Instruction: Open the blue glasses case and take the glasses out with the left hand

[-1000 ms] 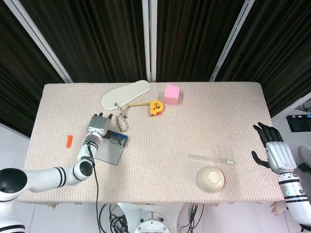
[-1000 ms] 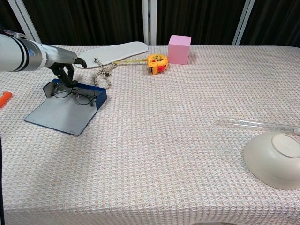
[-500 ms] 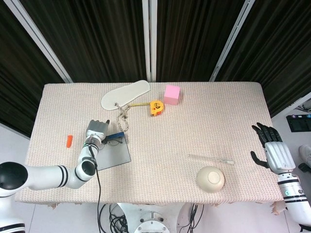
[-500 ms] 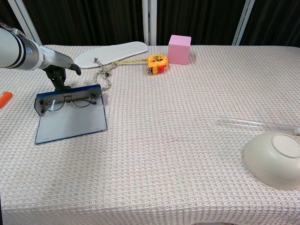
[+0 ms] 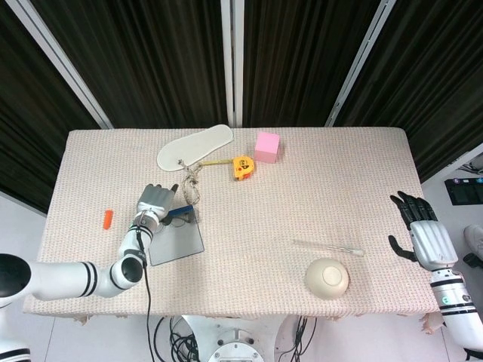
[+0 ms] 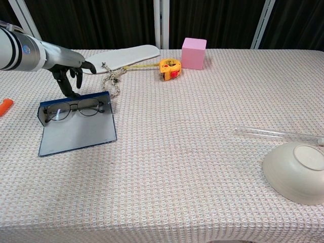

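At left of frame, the left hand (image 6: 71, 71) hovers behind the flat, opened blue glasses case (image 6: 76, 132), fingers apart, empty, ready to grasp. Thin wire-framed glasses (image 6: 76, 108) lie exposed inside. Far right, the right hand (image 5: 423, 234) idles, fingers spread.

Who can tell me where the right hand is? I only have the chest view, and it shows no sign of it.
Observer: The head view shows the right hand over the right end of the table, fingers spread, holding nothing.
Operator: And the orange thing cut off at my left edge?
Observer: It is a short orange piece lying alone on the cloth, to the left of the open case and apart from the left hand.
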Controlling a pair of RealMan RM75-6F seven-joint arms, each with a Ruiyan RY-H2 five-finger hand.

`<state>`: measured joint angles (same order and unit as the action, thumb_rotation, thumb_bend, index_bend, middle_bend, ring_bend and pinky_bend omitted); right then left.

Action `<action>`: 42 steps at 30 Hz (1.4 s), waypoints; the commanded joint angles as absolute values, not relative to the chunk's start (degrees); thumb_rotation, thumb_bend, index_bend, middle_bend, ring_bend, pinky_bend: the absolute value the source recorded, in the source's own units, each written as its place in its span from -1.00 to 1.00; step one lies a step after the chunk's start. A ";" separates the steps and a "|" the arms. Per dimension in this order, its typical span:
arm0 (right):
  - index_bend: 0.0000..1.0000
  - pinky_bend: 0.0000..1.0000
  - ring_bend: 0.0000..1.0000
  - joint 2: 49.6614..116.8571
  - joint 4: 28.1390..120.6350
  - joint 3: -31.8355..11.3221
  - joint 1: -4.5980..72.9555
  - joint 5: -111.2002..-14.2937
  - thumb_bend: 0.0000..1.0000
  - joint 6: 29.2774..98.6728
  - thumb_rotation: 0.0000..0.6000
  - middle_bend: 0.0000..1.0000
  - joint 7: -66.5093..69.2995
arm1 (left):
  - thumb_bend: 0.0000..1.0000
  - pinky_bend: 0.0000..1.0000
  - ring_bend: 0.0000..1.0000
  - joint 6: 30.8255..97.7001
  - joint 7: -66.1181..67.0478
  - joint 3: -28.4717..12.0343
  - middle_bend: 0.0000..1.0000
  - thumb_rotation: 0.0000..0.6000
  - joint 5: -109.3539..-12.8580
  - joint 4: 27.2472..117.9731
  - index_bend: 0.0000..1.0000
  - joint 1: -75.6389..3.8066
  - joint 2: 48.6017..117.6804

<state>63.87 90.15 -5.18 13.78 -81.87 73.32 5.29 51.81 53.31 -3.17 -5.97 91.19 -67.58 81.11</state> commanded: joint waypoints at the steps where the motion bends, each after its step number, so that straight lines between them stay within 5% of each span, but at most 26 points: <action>1: -1.00 -1.00 -1.00 63.88 90.13 -5.23 13.81 -81.86 -0.31 73.35 1.00 -1.00 5.34 | -0.31 -0.56 -0.72 56.14 50.86 -2.96 -0.54 0.78 -7.89 94.53 -0.72 -65.76 80.31; 9: -1.00 -1.00 -1.00 64.08 89.84 -5.20 14.26 -81.70 -0.30 72.48 1.00 -1.00 5.37 | -0.34 -0.55 -0.72 63.85 46.35 -3.91 -0.54 0.66 -11.04 96.44 -0.48 -62.13 81.40; 42: -1.00 -1.00 -1.00 64.00 89.26 -5.66 14.41 -81.10 -0.30 72.56 1.00 -1.00 6.53 | -0.28 -0.54 -0.79 58.68 44.84 -8.43 -0.53 0.67 -7.53 87.90 -0.24 -59.05 87.34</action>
<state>64.01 89.25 -5.66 14.41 -81.10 72.55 6.53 58.77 44.87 -8.34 -7.63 87.97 -59.09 87.29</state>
